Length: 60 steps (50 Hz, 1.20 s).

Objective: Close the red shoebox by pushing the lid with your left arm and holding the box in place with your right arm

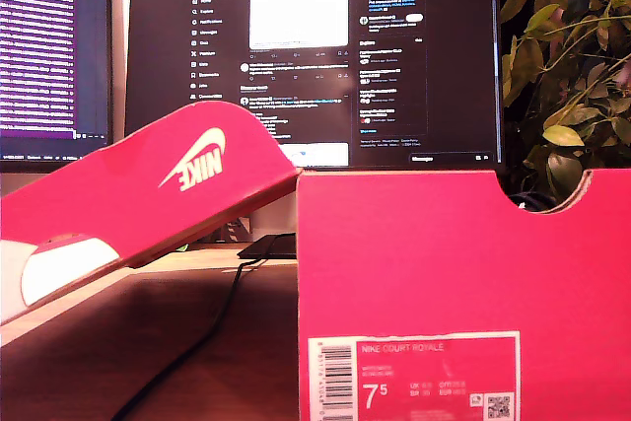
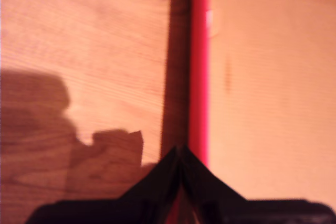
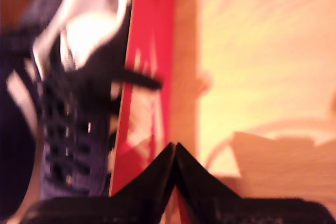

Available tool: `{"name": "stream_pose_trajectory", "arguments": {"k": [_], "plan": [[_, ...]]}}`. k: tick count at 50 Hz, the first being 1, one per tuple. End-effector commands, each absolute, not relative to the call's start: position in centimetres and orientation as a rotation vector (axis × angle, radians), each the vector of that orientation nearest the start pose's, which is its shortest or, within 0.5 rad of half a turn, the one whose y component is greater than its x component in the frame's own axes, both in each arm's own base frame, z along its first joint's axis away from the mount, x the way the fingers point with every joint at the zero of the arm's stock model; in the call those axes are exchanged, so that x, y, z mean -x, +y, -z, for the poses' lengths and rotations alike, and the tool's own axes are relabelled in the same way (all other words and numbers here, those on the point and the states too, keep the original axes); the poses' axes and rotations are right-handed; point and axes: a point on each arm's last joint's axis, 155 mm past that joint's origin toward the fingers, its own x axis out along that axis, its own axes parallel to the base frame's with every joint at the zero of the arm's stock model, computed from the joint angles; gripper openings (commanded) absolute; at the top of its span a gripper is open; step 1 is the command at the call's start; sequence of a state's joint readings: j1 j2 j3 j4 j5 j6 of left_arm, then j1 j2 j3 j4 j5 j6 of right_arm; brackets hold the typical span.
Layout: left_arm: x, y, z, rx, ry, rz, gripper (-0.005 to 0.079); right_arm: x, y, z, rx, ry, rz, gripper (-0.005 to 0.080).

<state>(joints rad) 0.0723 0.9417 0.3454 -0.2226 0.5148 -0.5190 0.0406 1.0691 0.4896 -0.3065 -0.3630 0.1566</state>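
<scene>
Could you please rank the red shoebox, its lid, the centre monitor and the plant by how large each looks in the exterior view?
1. Centre monitor and red shoebox: alike; the box is nearer and cropped, so I won't rank them.
2. Lid, partly cut off at the exterior view's left.
3. Plant, partly cropped.

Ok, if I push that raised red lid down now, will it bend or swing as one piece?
Probably as one stiff piece: the lid looks like thick flat cardboard, holding its tilt without sagging. It likely weighs little, so the box may slide unless held.
</scene>
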Motion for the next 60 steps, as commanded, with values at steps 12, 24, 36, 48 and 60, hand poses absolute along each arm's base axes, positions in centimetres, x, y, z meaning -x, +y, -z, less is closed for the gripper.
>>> {"name": "stream_pose_trajectory", "arguments": {"k": [12,24,36,48,60], "plan": [[-25.8,-6.6,-4.6,0.769,0.99,0.2,-0.0019,-28.1,9.3,-5.4,-0.335,0.954,-0.396,-0.0012],[-24.4,-8.8,-3.2,0.857,1.114,0.306,-0.0019,-28.4,9.8,-5.9,-0.345,0.931,-0.426,-0.0012],[-23.3,-10.5,-2.5,0.896,1.193,0.387,-0.0019,-28.4,10.0,-6.1,-0.353,0.925,-0.438,-0.0012],[-23.2,-11.9,-3.6,0.924,1.186,0.48,-0.0019,-28.3,10.7,-6.5,-0.37,0.918,-0.479,-0.0012],[-24.5,-12.3,-5.8,0.925,1.138,0.549,-0.0019,-28.0,11.4,-6.7,-0.379,0.921,-0.516,-0.0012]]}}
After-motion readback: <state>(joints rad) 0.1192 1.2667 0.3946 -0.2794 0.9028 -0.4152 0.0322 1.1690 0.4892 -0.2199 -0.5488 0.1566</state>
